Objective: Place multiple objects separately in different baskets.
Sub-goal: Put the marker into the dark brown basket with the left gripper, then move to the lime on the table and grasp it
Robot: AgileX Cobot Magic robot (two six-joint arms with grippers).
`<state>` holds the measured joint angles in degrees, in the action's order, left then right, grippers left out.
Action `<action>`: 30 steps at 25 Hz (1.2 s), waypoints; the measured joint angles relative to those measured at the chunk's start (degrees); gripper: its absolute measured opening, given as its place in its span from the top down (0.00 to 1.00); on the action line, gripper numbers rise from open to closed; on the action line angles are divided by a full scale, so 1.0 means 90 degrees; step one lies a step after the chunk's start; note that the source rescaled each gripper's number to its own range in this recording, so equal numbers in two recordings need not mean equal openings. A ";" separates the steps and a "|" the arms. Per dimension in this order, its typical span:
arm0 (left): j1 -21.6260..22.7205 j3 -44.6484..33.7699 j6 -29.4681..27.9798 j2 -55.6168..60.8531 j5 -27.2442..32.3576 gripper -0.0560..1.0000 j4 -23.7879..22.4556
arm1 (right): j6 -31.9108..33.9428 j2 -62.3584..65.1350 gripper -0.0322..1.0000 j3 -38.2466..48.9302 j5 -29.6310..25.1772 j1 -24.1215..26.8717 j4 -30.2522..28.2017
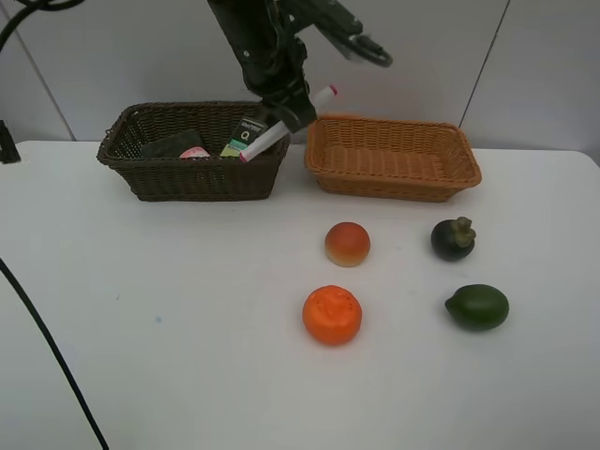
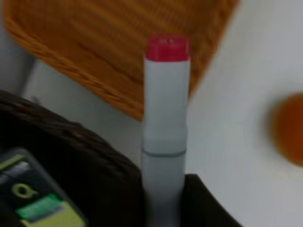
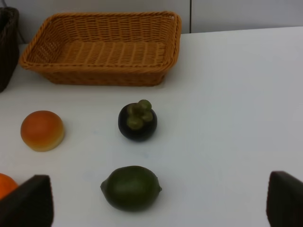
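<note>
My left gripper (image 1: 284, 111) is shut on the white marker with the pink tip (image 1: 286, 124) and holds it tilted above the right end of the dark brown basket (image 1: 131, 169). The marker (image 2: 164, 123) stands in the middle of the left wrist view. In that basket lie a black bottle with a green label (image 1: 246, 136), a pink bottle (image 1: 195, 152) and a black eraser (image 1: 172, 144). The light tan basket (image 1: 392, 178) holds nothing. On the table are the peach-coloured fruit (image 1: 347, 244), orange (image 1: 332, 314), mangosteen (image 1: 454, 238) and green fruit (image 1: 476, 307). My right gripper (image 3: 156, 208) is open and raised, near the green fruit (image 3: 131, 187).
The two baskets stand side by side at the back of the white table (image 1: 169, 328), close to the wall. A black cable (image 1: 47, 337) runs along the table's left side. The right arm does not show in the exterior view.
</note>
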<state>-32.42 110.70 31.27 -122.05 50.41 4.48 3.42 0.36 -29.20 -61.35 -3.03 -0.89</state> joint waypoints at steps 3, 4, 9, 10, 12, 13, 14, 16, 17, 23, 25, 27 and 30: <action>0.0407 0.0018 0.0000 -0.0086 -0.0762 0.94 -0.0014 | 0.0000 0.0000 0.00 0.0000 0.0000 0.0000 0.0000; 0.0534 0.0018 -0.0007 -0.0131 -0.1024 0.94 -0.0020 | 0.0000 0.0000 0.00 0.0000 0.0000 0.0000 0.0000; 0.1248 0.0018 -0.0772 -0.0385 -0.1872 0.94 -0.0020 | 0.0000 0.0000 0.00 0.0000 0.0000 0.0000 0.0000; 0.1367 0.0018 -0.0934 -0.0411 -0.1879 0.94 -0.0033 | 0.0000 0.0000 0.00 0.0000 0.0000 0.0000 0.0000; 0.1523 0.0018 -0.1136 -0.0456 -0.1817 0.92 -0.0032 | 0.0000 0.0000 0.00 0.0000 0.0000 0.0000 0.0000; 0.1556 0.0018 -0.1163 -0.0463 -0.1713 0.87 -0.0047 | 0.0000 0.0000 0.00 0.0000 0.0000 0.0000 0.0000; 0.1584 0.0018 -0.1195 -0.0463 -0.1619 0.73 -0.0046 | 0.0000 0.0000 0.00 0.0000 0.0000 0.0000 0.0000; 0.1597 0.0018 -0.1233 -0.0463 -0.1458 0.35 -0.0060 | 0.0000 0.0000 0.00 0.0000 0.0000 0.0000 0.0000; 0.1606 0.0018 -0.1248 -0.0463 -0.1347 0.20 -0.0060 | 0.0000 0.0000 0.00 0.0000 0.0000 0.0000 0.0000; 0.1606 0.0076 -0.1687 -0.0463 -0.0255 0.01 -0.0193 | 0.0000 0.0000 0.00 0.0000 0.0000 0.0000 0.0000; 0.1606 0.0218 -0.2068 -0.0434 0.0383 0.01 -0.0284 | 0.0000 0.0000 0.00 0.0000 0.0000 0.0000 0.0000; 0.1606 0.0470 -0.2750 -0.0381 0.1266 0.01 -0.0498 | 0.0000 0.0000 0.00 0.0000 0.0000 0.0000 0.0000; 0.1612 0.0649 -0.3562 -0.0281 0.1981 0.01 -0.0981 | 0.0000 0.0000 0.00 0.0000 0.0000 0.0000 0.0000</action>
<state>-17.91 116.54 -0.78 -124.58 68.24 -4.35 3.42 0.36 -29.20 -61.35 -3.03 -0.89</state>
